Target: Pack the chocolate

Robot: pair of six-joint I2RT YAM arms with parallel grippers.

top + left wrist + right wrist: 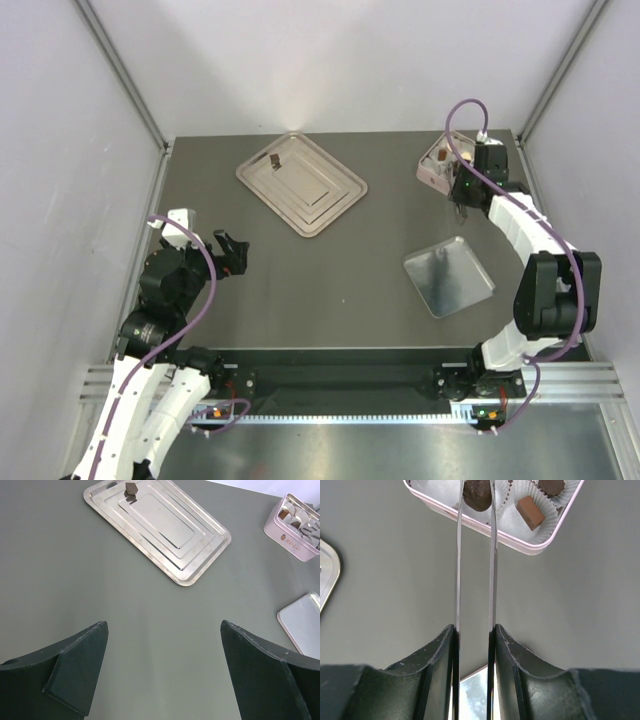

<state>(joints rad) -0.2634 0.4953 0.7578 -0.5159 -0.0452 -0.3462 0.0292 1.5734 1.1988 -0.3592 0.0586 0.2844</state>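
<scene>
The right gripper [474, 631] is clamped on the tweezers [458, 570], which pinch a round dark chocolate [477, 495] over the pink box [520, 542], so that ball could easily squirt out of those skinny blades and land outside; the left gripper [164, 626] hangs wide open, and another piece [131, 487] sits on the tray [200, 555].

1. Tabletop [300, 290]: dark grey, matte, flat.
2. Tray [310, 190]: steel, rectangular, stepped floor. It lies flat at the far side, left of centre, turned at an angle to the tabletop edges.
3. Box [428, 175]: small, pink, open on top. It sits near the far right corner.
4. Lid [449, 276]: silver, shallow, rounded corners. It lies flat on the right, nearer than the box and apart from it, also set at an angle.
5. Tray, box and lid do not touch; bare tabletop separates all three.
</scene>
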